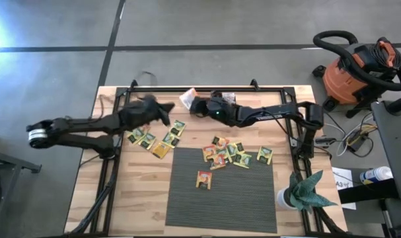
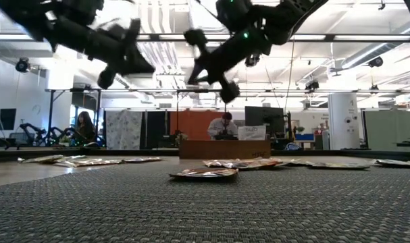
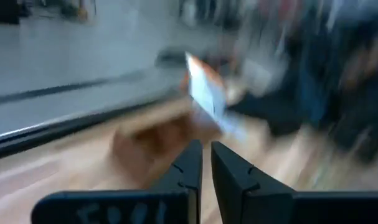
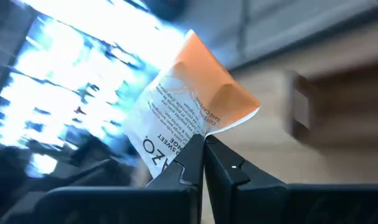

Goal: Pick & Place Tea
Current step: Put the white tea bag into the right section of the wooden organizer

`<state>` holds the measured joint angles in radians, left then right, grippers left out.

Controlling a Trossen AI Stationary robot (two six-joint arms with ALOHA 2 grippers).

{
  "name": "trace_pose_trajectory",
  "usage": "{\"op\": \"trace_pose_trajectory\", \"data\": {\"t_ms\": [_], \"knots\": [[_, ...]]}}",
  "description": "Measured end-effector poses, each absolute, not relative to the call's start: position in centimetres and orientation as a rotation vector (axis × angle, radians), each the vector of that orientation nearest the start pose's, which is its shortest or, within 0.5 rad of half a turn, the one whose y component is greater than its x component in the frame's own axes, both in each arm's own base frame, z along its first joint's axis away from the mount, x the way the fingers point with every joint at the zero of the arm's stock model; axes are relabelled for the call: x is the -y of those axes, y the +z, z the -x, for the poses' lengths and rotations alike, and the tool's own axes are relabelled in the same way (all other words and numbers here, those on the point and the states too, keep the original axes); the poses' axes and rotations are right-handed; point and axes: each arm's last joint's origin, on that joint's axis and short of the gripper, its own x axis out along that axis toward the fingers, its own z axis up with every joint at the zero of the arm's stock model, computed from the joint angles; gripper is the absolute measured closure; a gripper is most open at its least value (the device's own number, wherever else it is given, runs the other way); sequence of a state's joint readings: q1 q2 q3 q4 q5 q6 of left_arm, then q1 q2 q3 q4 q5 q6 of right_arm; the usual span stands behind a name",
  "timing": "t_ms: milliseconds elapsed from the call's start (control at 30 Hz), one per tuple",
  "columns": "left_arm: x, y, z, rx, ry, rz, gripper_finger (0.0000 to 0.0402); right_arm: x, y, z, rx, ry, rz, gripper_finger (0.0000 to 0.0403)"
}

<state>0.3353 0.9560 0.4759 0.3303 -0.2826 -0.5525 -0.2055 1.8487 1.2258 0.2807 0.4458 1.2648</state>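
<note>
1. The right arm reaches from the counter's [image 1: 141,198] right side across its far part, stretched nearly level, with its right pincer [image 1: 195,104] raised above the far edge near the middle.
2. The left arm comes in from the left side and bends toward the middle; its left pincer [image 1: 166,114] hangs in the air just beside the right one, above the far left part of the counter.
3. A brown wooden tray [image 2: 224,149] stands at the far edge in the low view; what it holds cannot be seen.
4. The right pincer is pressed together on the bottom corner of a white and orange tea sachet [image 4: 189,115], which stands up from the fingertips, clear of the counter.
5. The left pincer's fingers [image 3: 189,171] stand close together with a narrow gap, and nothing shows between them.
6. The other tea sachets lie flat: a group [image 1: 230,154] on the dark mat [image 1: 187,211], one alone [image 1: 203,178] nearer the front, and several [image 1: 154,139] on the bare wood to the left.
</note>
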Motion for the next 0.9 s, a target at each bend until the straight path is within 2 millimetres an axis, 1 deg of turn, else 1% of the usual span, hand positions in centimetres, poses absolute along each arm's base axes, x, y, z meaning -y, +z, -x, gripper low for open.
{"op": "trace_pose_trajectory", "data": {"t_ms": [33,100,200,267,367,500,600,733,833,900], "knots": [[-7.8,24.7,-18.7,0.12,0.638,0.627,0.0371,9.7,23.7,-40.4,0.156,-0.76,-1.156,0.0394],[-8.3,24.0,-17.8,0.227,0.621,0.787,0.0371,9.5,24.3,-40.6,0.242,-0.754,-1.151,0.0394],[-9.0,23.0,-17.1,0.315,0.564,0.964,0.037,9.5,24.7,-40.7,0.292,-0.767,-1.173,0.0394],[-9.4,23.1,-17.1,0.344,0.5,1.011,0.0363,9.5,24.7,-40.9,0.286,-0.763,-1.175,0.0394],[-9.8,23.3,-17.6,0.333,0.453,1.015,0.034,9.5,24.7,-41.2,0.28,-0.752,-1.191,0.0394],[-10.3,24.9,-18.8,0.323,0.401,0.966,0.03,9.5,24.6,-41.3,0.257,-0.76,-1.187,0.0394],[-10.8,25.4,-19.6,0.295,0.409,0.928,0.0281,9.4,24.5,-41.3,0.244,-0.763,-1.191,0.0394],[-11.3,26.0,-20.8,0.247,0.403,0.899,0.0276,9.1,24.5,-41.3,0.24,-0.757,-1.192,0.0394],[-11.6,25.6,-21.3,0.191,0.412,0.896,0.0275,9.1,24.5,-41.3,0.237,-0.758,-1.189,0.0394],[-11.7,25.6,-21.5,0.19,0.41,0.894,0.0275,9.1,24.5,-41.3,0.238,-0.757,-1.188,0.0394]]}}
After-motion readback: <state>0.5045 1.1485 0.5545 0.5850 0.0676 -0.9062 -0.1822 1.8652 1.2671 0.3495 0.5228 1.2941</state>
